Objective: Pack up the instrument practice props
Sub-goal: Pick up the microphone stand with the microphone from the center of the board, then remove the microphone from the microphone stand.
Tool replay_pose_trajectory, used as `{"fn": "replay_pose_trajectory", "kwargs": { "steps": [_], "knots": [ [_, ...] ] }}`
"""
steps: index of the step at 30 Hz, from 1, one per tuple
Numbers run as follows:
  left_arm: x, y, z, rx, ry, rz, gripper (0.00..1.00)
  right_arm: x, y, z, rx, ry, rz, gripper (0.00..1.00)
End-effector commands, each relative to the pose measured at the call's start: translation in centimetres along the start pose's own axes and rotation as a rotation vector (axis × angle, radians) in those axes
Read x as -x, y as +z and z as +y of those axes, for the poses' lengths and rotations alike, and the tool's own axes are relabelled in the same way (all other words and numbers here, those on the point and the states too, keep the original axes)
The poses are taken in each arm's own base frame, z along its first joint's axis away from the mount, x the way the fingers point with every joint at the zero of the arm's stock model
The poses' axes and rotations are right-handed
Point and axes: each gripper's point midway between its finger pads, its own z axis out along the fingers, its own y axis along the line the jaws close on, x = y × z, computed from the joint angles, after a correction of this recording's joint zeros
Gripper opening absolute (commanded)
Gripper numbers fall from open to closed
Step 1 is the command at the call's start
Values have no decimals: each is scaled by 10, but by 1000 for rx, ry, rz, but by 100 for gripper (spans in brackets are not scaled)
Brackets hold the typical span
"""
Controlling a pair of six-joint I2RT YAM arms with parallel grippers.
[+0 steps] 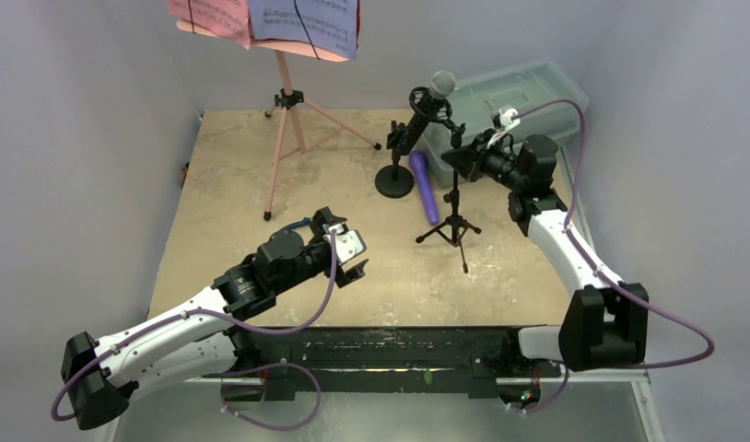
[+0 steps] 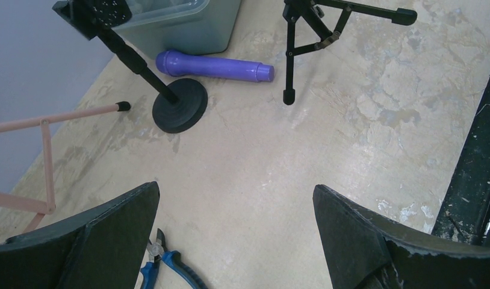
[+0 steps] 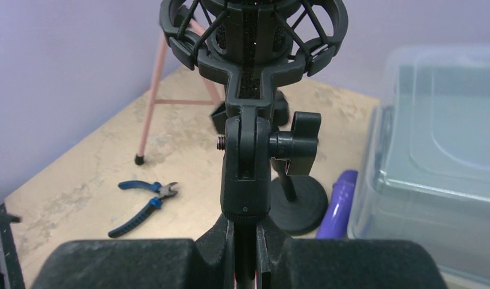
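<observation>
R gripper (image 3: 245, 242) pinched on the thin pole of the black tripod mic stand (image 3: 245, 162), just under its head (high grip, prob for a clean lift). The stand is upright on the table beside the purple plastic mic (image 3: 337, 201). L gripper (image 2: 236, 198) is wide open, holding nothing.

No legible text anywhere; sheets (image 1: 302, 23) at upper middle carry only music notation, too small to read.

Beside the one lidded box (image 1: 519, 92) are counted two mics (purple mic (image 1: 426, 187), silver-headed mic (image 1: 442, 85)) and two stands (round-base stand (image 1: 394, 180), tripod stand (image 1: 454, 226)); left of it, one music rack (image 1: 281, 129), two sheets (image 1: 307, 23), one pair of pliers (image 3: 140, 201).
</observation>
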Motion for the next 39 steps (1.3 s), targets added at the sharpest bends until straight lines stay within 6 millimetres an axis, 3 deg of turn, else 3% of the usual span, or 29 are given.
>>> {"fn": "replay_pose_trajectory", "kwargs": {
  "steps": [1, 5, 10, 16, 21, 28, 32, 36, 39],
  "knots": [
    [15, -3, 2, -7, 7, -53, 100, 58, -28, 45, 153, -201, -187, 0],
    [25, -7, -3, -38, -20, -97, 100, 44, -55, 74, 288, -304, -189, 0],
    [54, -11, -2, -47, -78, -217, 100, 15, -75, 99, 433, -372, -151, 0],
    [129, -19, 4, -92, -203, -443, 100, -26, -95, 120, 578, -435, -134, 0],
    [191, -12, 7, -175, -226, -528, 96, -39, -100, 124, 611, -479, -148, 0],
    [244, 1, 27, -151, -117, -604, 94, -48, -102, 125, 642, -540, -136, 0],
    [255, 12, 27, -170, -56, -591, 94, -50, -102, 124, 648, -555, -125, 0],
    [245, 31, 22, -199, -53, -515, 94, -49, -103, 125, 652, -561, -125, 0],
    [239, 35, 16, -229, -70, -497, 94, -49, -103, 124, 650, -564, -125, 0]
  ]
}}
